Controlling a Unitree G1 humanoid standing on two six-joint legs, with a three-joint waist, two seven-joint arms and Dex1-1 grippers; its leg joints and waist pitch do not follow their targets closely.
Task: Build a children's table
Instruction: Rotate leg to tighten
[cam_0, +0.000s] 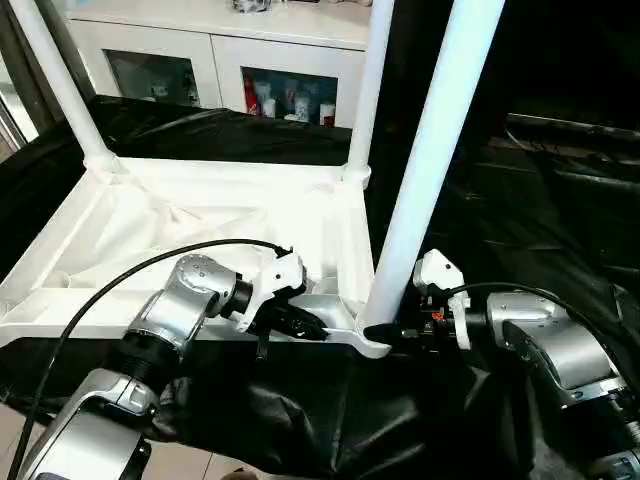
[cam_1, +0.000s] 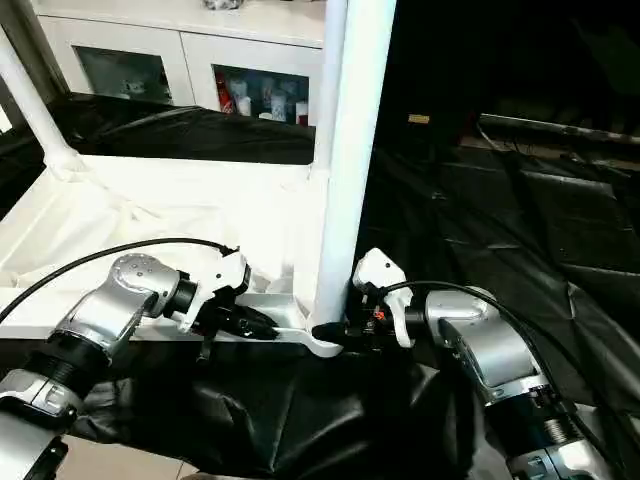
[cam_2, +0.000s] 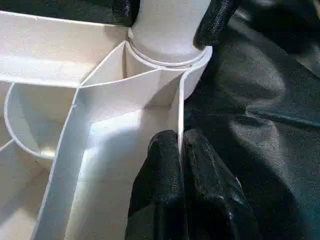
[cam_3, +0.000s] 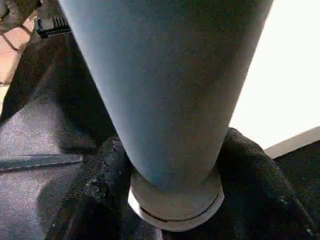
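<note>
The children's table top (cam_0: 150, 215) lies upside down on black cloth, ribbed underside up. Three white legs stand in its corner sockets: far left (cam_0: 60, 80), far right (cam_0: 368, 90) and near right (cam_0: 430, 150). My left gripper (cam_2: 180, 137) is shut on the thin near rim wall, just beside the near right socket (cam_2: 167, 55). My right gripper (cam_3: 175, 165) reaches in from the right. Its black fingers (cam_3: 100, 175) press on both sides of the near right leg's base (cam_3: 170, 100), just above the socket.
A white glass-door cabinet (cam_0: 220, 60) stands behind the work. Wrinkled black cloth (cam_0: 520, 200) covers the surface to the right and hangs over the near edge. A black cable (cam_0: 120, 275) arcs over my left forearm.
</note>
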